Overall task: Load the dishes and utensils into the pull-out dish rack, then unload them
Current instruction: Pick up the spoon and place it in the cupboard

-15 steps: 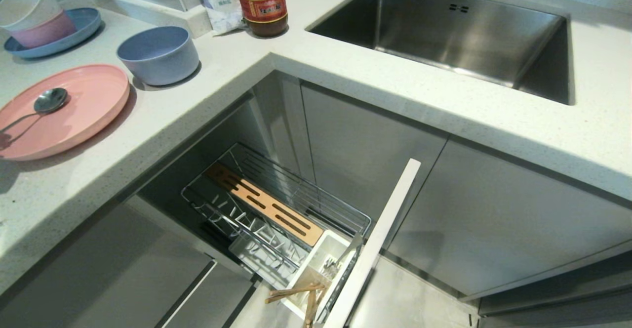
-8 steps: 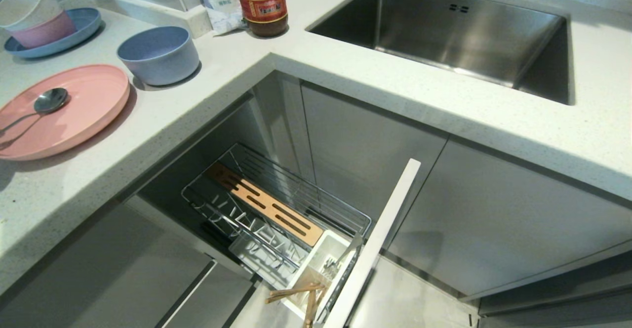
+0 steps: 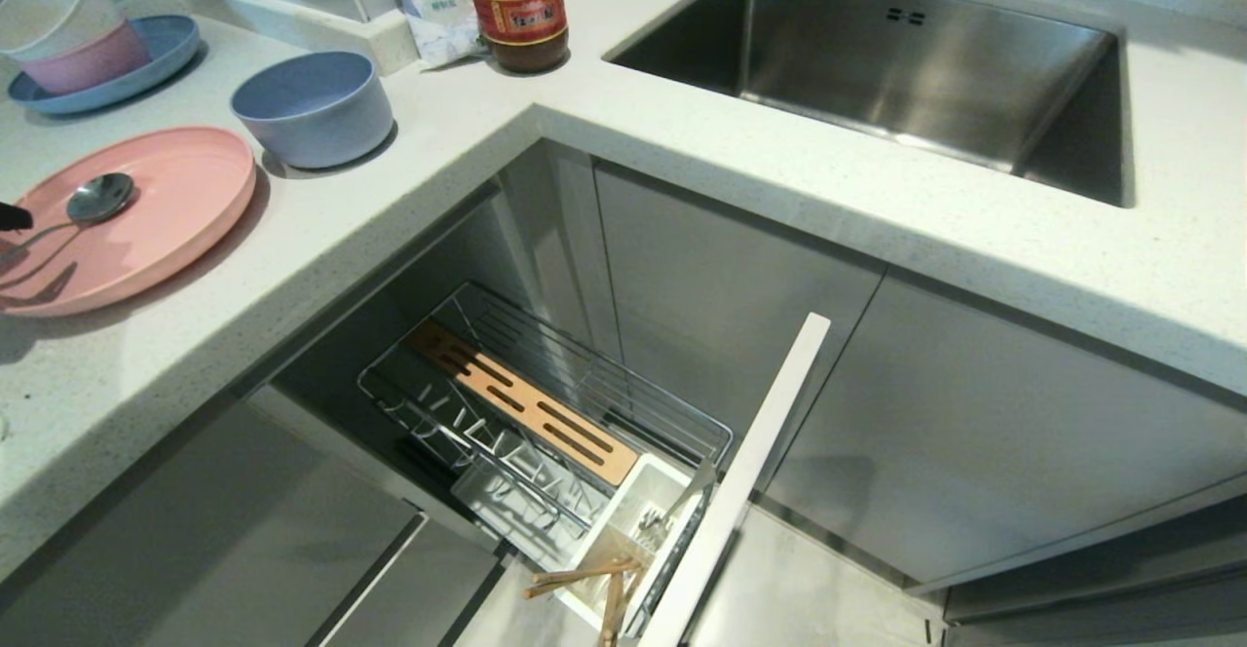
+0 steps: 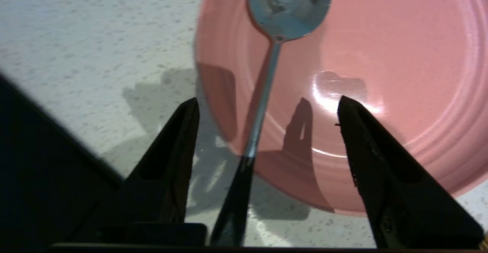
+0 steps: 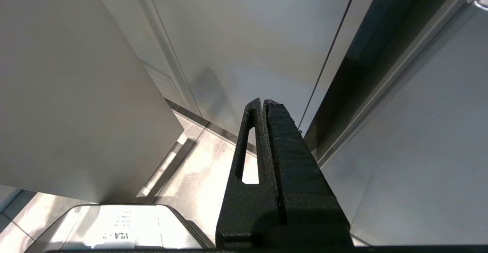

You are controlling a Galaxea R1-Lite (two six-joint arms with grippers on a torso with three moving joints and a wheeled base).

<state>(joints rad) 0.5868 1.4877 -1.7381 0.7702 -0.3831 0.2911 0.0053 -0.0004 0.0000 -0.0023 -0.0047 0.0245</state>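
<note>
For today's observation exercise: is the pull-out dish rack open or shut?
Open: the pull-out dish rack stands drawn out from the cabinet, its wire basket exposed.

Glossy pink plate (image 4: 400,55), mirror-bright steel spoon (image 4: 288,5), speckled stone countertop (image 3: 779,170), chrome wire rack (image 3: 546,403), wooden chopsticks (image 3: 585,579).

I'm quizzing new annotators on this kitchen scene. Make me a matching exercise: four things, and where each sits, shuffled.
Things:
1. spoon
2. chopsticks
3. blue-grey bowl
4. wooden block

Places:
A. in the white utensil cup
B. on the pink plate
C. in the wire rack
D. on the counter, behind the plate

Pairs: 1-B, 2-A, 3-D, 4-C
</note>
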